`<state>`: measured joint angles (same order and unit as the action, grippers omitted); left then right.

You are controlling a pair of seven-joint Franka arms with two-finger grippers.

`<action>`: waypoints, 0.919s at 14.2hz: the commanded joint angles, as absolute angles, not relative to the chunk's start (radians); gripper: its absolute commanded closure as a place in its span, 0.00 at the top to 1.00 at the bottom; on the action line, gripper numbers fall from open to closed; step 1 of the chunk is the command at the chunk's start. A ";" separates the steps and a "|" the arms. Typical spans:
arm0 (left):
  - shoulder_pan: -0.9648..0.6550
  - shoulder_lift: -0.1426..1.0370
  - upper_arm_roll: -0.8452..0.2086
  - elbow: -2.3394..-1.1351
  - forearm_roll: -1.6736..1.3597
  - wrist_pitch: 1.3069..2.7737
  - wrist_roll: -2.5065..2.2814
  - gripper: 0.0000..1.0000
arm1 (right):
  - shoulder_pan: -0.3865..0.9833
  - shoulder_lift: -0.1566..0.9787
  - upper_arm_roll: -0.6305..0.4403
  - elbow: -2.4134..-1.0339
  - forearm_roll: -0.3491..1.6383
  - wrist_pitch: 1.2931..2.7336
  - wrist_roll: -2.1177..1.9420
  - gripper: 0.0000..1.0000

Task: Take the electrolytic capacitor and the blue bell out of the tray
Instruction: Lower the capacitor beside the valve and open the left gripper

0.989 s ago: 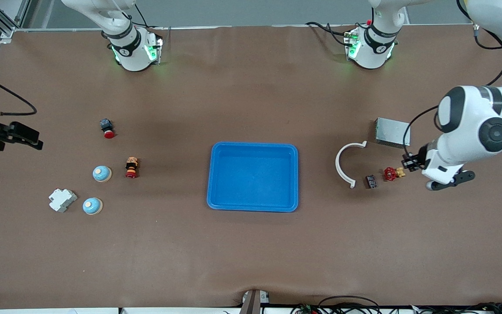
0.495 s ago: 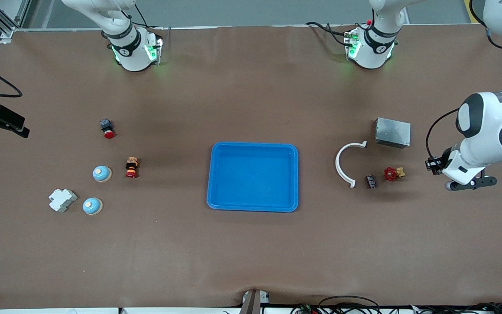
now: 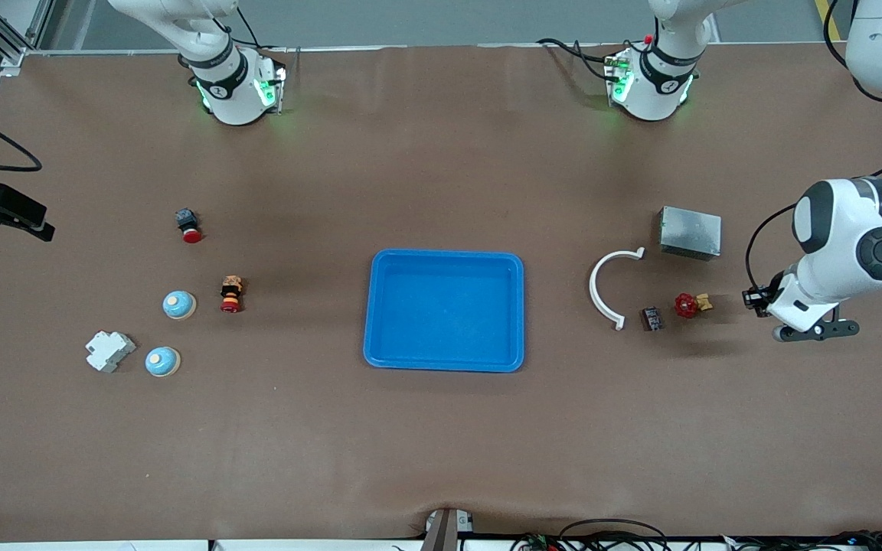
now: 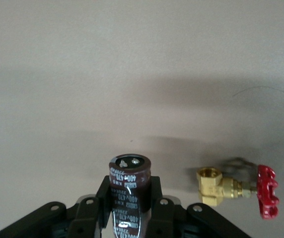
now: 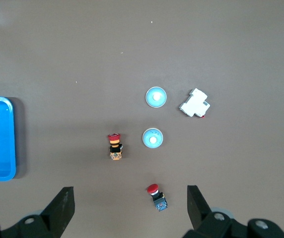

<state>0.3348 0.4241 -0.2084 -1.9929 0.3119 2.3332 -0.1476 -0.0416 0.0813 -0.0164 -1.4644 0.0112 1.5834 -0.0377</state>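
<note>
I read the left pincer [image 4: 128, 208] as clenched on the capacitor [image 4: 128, 191]: dark brown can, upright between the jaws, top w/ two terminals visible in left wrist view. In front view the left pincer [image 3: 756, 298] hangs over the surface [image 3: 441, 451] at the left arm's end, just beside the brass valve w/ red handwheel [image 3: 690, 304]. The capacitor itself is too small to make out in front view.

Near that valve: small dark block [image 3: 651, 317], white curved clip [image 3: 605, 287], grey metal box [image 3: 690, 232] farther from front cam.

Right pincer [image 5: 129, 208]: released, jaws wide apart, nothing between them. Right arm waits, pincer [image 3: 16, 213] up at the right arm's edge of the surface.

Two bells at the right arm's end: bell A [image 3: 179, 304] and bell B [image 3: 161, 361], both blue domes, resting on the surface, B nearer front cam. White breaker [image 3: 109, 350] just beside B. Red-capped button w/ orange body [image 3: 231, 295] beside A. Red button w/ dark body [image 3: 189, 225] farther from cam.

Blue tray [image 3: 380, 321] sits mid-surface, between the two groups; I see nothing in it.
</note>
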 commanded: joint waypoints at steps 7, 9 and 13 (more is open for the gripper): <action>0.350 0.518 -0.216 -1.996 0.337 2.431 -0.153 0.00 | -0.054 0.002 -0.006 -1.546 0.023 1.583 -0.003 1.00; 0.350 0.528 -0.216 -1.996 0.337 2.442 -0.153 0.00 | -0.066 -0.003 -0.006 -1.557 0.038 1.582 0.006 1.00; 0.350 0.545 -0.216 -1.994 0.337 2.447 -0.155 0.00 | -0.066 -0.009 -0.006 -1.557 0.038 1.575 0.005 1.00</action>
<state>0.3396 0.5375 -0.2082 -1.9941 0.3131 2.4332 -0.1476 -0.0503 0.0256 -0.0167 -1.5257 0.0249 1.5778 -0.0077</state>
